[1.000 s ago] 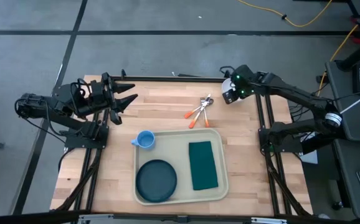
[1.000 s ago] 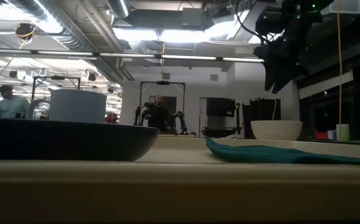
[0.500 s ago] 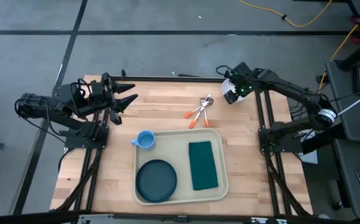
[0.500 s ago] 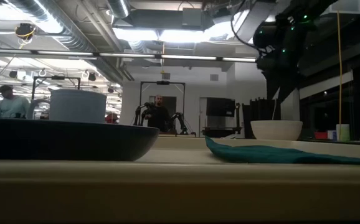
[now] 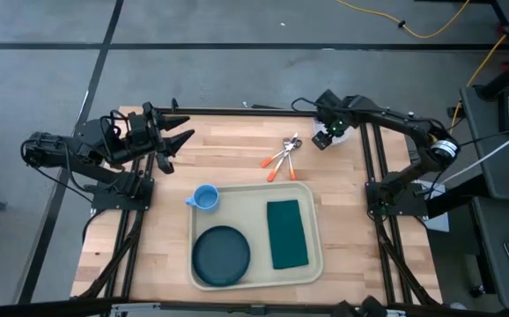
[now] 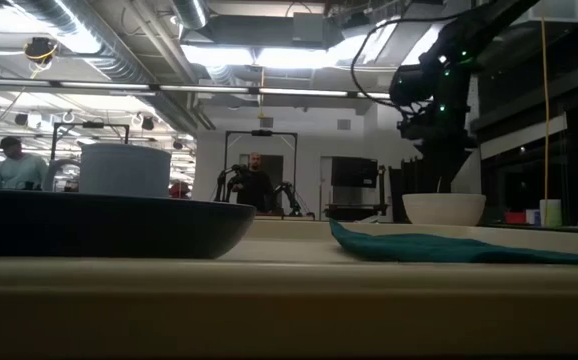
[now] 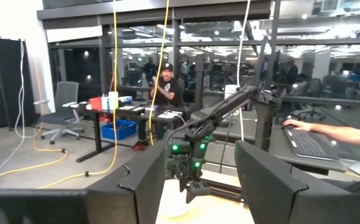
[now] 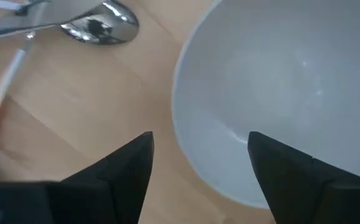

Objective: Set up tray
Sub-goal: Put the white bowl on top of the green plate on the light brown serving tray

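The beige tray [image 5: 314, 264] lies at the table's near middle. On it rest a dark round plate [image 5: 221, 255] and a green napkin [image 5: 287, 233]. A blue cup [image 5: 204, 197] stands at the tray's far left corner. A white bowl [image 8: 279, 93] sits at the table's far right corner. My right gripper [image 8: 200, 134] hangs open just above the bowl [image 6: 444, 208], pointing down, one finger over the bowl's inside and one over the table outside its rim. My left gripper [image 5: 182, 139] waits open at the far left, held level above the table.
Cutlery with orange handles [image 5: 281, 157] lies on the bare wood left of the bowl, beyond the tray's far rim. A spoon's head [image 8: 99, 25] lies close to the bowl. People sit at desks in the room beyond the table.
My right gripper has come down toward the white bowl and shifted a little toward the table's left, tipping until it points nearly straight down over the bowl's rim. The bowl has not moved.
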`<state>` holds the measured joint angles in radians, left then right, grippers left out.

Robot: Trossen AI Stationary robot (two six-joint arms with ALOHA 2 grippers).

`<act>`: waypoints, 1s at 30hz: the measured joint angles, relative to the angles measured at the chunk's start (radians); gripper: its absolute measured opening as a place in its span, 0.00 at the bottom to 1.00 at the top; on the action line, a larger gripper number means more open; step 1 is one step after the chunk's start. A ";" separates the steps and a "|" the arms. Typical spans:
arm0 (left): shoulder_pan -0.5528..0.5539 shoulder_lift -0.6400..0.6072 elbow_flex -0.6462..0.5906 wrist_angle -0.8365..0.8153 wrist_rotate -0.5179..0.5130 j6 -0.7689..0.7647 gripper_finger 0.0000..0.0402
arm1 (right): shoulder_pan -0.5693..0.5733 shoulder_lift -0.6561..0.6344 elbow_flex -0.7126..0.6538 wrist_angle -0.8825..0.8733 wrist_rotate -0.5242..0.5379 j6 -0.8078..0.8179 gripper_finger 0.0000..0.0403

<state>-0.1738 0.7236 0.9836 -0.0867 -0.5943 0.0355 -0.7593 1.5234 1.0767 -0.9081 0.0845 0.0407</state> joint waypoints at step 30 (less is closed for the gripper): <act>0.000 0.001 0.000 -0.021 -0.047 -0.017 0.46 | 0.016 0.128 0.013 -0.005 -0.031 -0.103 0.05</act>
<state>-0.1740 0.7246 0.9840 -0.1080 -0.6412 0.0185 -0.7432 1.6512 1.0892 -0.9132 0.0536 -0.0622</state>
